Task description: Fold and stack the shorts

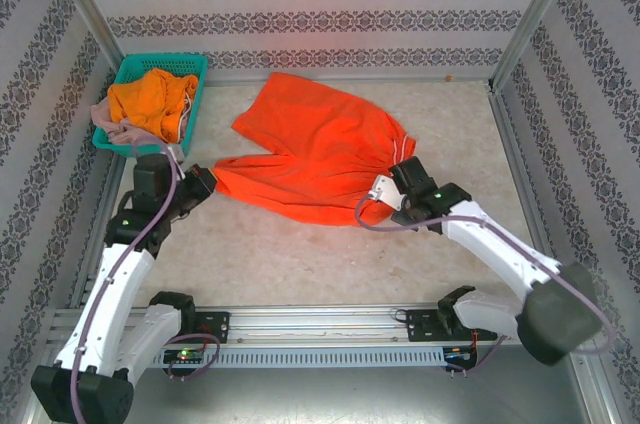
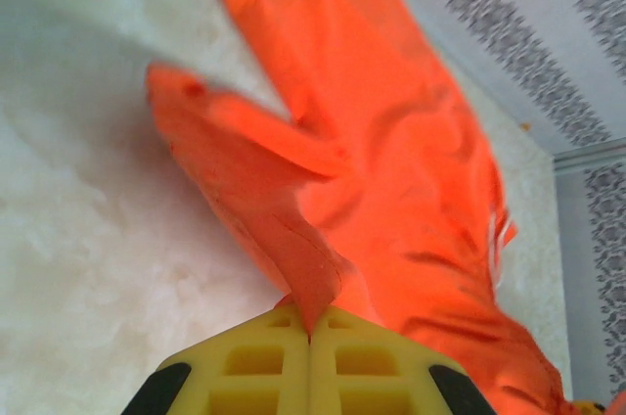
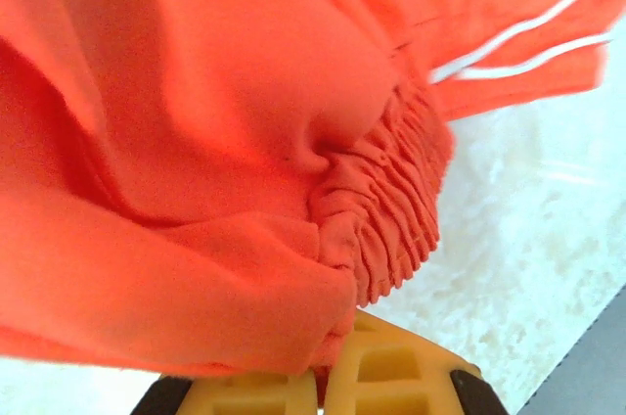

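Left of red-orange shorts (image 1: 310, 149), teal basket (image 1: 170, 58) holding orange shorts (image 1: 150, 99)

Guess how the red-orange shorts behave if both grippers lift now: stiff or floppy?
Probably floppy: the red-orange shorts crease and bunch between the left gripper and right gripper. Likely light, since the cloth looks thin. The gathered waistband by the right gripper looks thicker, so it may slip less.

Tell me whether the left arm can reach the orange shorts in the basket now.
Probably not yet: the left hand is shut on a leg of the red-orange shorts. The basket sits close beyond it with nothing between.
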You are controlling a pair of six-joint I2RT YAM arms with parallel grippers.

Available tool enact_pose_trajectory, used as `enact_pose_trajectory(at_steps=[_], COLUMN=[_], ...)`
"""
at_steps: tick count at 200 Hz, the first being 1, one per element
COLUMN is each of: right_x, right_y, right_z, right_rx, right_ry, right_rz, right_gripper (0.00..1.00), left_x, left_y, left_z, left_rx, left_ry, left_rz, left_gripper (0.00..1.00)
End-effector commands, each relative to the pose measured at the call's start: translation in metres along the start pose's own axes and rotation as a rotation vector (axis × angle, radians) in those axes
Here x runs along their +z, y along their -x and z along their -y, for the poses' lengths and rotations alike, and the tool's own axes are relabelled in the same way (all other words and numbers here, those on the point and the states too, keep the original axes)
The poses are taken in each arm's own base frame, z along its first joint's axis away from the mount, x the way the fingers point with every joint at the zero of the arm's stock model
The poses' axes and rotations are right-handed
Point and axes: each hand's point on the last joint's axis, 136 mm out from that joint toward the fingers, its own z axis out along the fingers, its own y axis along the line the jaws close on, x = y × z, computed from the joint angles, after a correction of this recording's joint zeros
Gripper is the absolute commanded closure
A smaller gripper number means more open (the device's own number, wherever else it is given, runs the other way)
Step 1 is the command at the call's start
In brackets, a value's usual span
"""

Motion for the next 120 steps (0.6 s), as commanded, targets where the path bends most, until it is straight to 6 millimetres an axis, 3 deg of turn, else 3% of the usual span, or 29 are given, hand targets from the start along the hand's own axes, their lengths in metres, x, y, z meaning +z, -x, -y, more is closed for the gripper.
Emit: enact_pose_trajectory(at_steps=[1, 38, 65, 89, 120], right_x=[-0.029, -0.061, -0.074, -0.073, -0.054], right_y=[-0.003, -0.004, 0.003, 0.007, 0.003], right_z=[-0.013, -0.031, -0.035, -0.027, -0.009], right_rx=[0.029, 0.049, 0.086, 0.149, 0.253], right_ry=[0.049, 0.156, 0.225, 0.245, 0.258], right_rz=[0.038, 0.069, 0.087, 0.085, 0.039], right_gripper=[1.00, 1.00, 1.00, 1.00, 1.00], left_x=[-0.030, -0.065, -0.071, -0.057, -0.015], left_y=[0.021, 0.061, 0.089, 0.112, 0.132], left_z=[0.010, 0.041, 0.065, 0.082, 0.098], left_rx=[0.090, 0.167, 0.212, 0.238, 0.236], left_ry=[0.039, 0.041, 0.029, 0.019, -0.012], left_rz=[0.044, 0.137, 0.178, 0.187, 0.141], left_gripper=[1.00, 1.00, 1.00, 1.00, 1.00])
